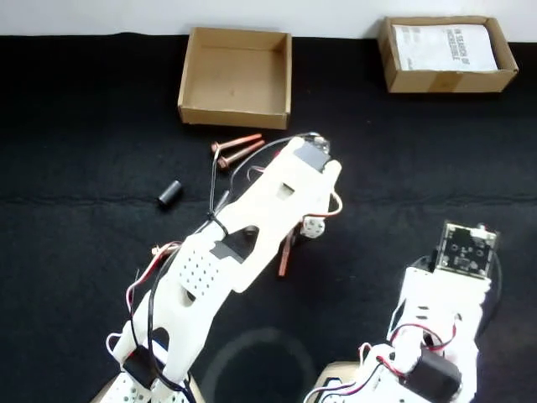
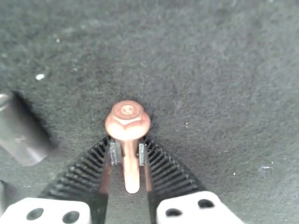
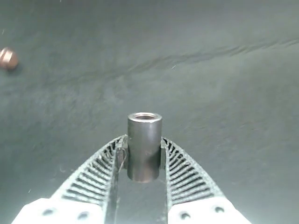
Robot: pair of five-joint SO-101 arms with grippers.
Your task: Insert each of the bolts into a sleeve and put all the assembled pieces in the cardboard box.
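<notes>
My left gripper (image 2: 127, 150) is shut on the shaft of a copper bolt (image 2: 127, 121), whose hex head points away from the wrist, just over the black cloth. From above, that bolt (image 1: 284, 259) hangs under the left arm's gripper (image 1: 291, 238) at the table's middle. A dark sleeve (image 2: 18, 134) lies close beside it. My right gripper (image 3: 144, 143) is shut on an upright dark steel sleeve (image 3: 144, 147) with its bore showing on top. Two more copper bolts (image 1: 238, 149) lie together in front of the open cardboard box (image 1: 192, 77). A loose black sleeve (image 1: 170, 194) rests left of the arm.
A second cardboard box (image 1: 393, 55) holding a printed sheet stands at the back right. The right arm's wrist camera (image 1: 466, 249) sits at the front right. A small copper bolt head (image 3: 7, 58) shows far off in the right wrist view. Black cloth covers the table.
</notes>
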